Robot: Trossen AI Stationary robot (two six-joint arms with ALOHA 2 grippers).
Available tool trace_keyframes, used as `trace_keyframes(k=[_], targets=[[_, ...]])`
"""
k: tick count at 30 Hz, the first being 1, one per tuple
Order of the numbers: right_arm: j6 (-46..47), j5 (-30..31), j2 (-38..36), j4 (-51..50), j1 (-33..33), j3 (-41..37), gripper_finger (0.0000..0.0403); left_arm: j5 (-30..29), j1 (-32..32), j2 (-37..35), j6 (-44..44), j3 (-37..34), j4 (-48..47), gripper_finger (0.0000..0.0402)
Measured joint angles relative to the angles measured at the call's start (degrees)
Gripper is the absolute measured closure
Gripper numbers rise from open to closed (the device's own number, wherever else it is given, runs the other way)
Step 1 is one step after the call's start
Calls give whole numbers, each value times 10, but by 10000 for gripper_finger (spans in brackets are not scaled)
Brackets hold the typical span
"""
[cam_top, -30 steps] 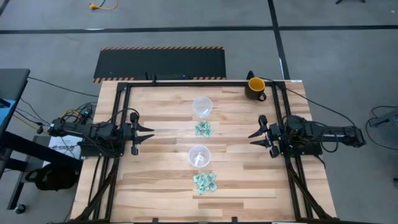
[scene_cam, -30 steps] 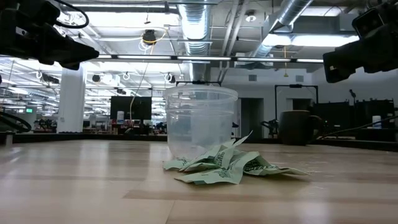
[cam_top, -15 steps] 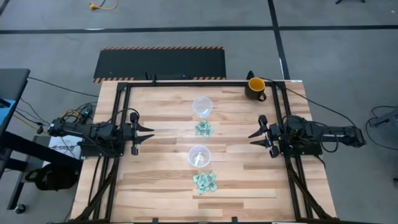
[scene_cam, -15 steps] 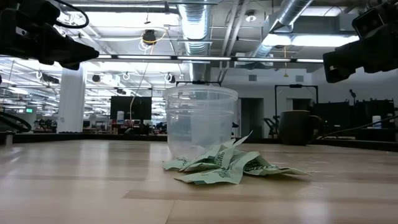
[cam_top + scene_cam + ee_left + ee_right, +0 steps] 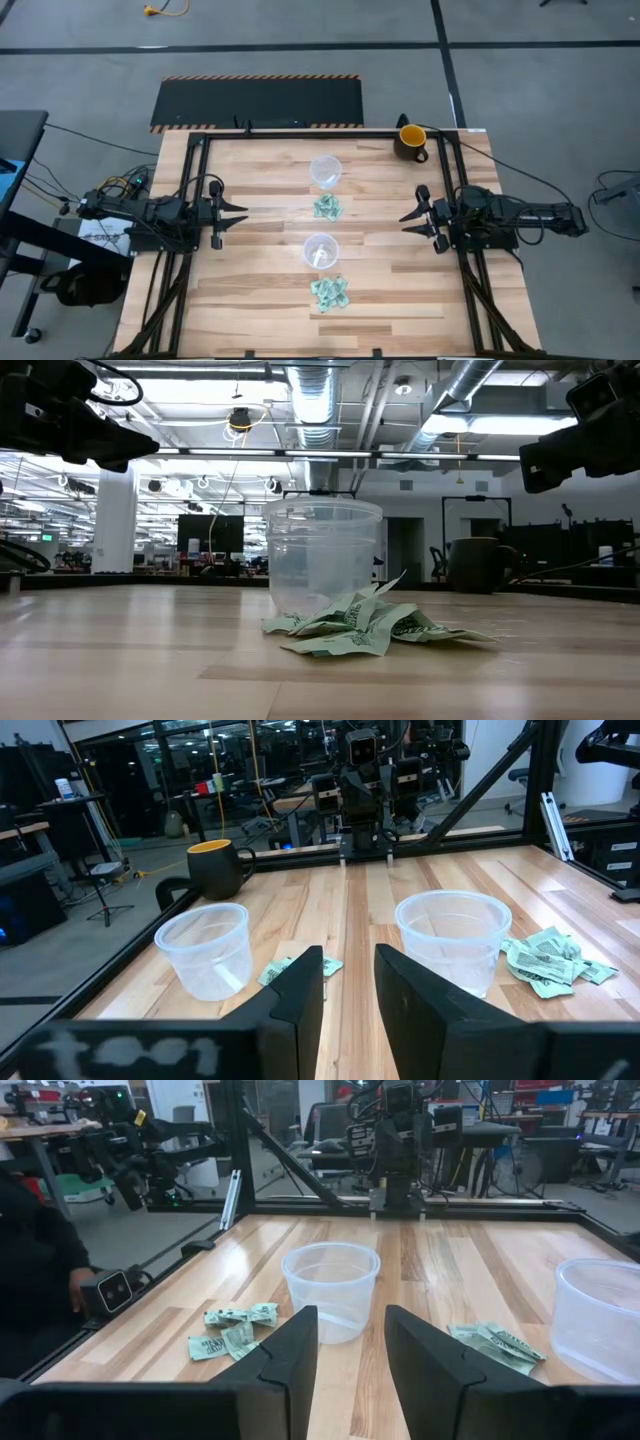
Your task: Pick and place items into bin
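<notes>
Two small heaps of pale green pieces lie on the wooden table: a far heap (image 5: 327, 207) and a near heap (image 5: 329, 292), which also shows in the low view (image 5: 370, 625). A clear plastic cup (image 5: 325, 171) stands behind the far heap, and another (image 5: 320, 250) stands between the heaps. My left gripper (image 5: 237, 214) hovers open at the table's left, pointing toward the cups (image 5: 348, 975). My right gripper (image 5: 407, 222) hovers open at the table's right, facing them (image 5: 350, 1335). Both are empty and well clear of the heaps.
A yellow-and-dark mug (image 5: 411, 141) stands at the far right corner. A black metal frame (image 5: 300, 133) runs along the table's far edge and down both sides. Bare wood lies between each gripper and the middle row of cups and heaps.
</notes>
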Motion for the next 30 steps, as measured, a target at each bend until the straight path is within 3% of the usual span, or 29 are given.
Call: trace_keyframes(k=[15,21,30], targets=[[0,0,0,0,0,0,290,0,0,0,0,0,0,317],[-77,0,0,0,0,0,290,0,0,0,0,0,0,317],[-67,0,0,2,0,0,290,0,0,0,0,0,0,317]])
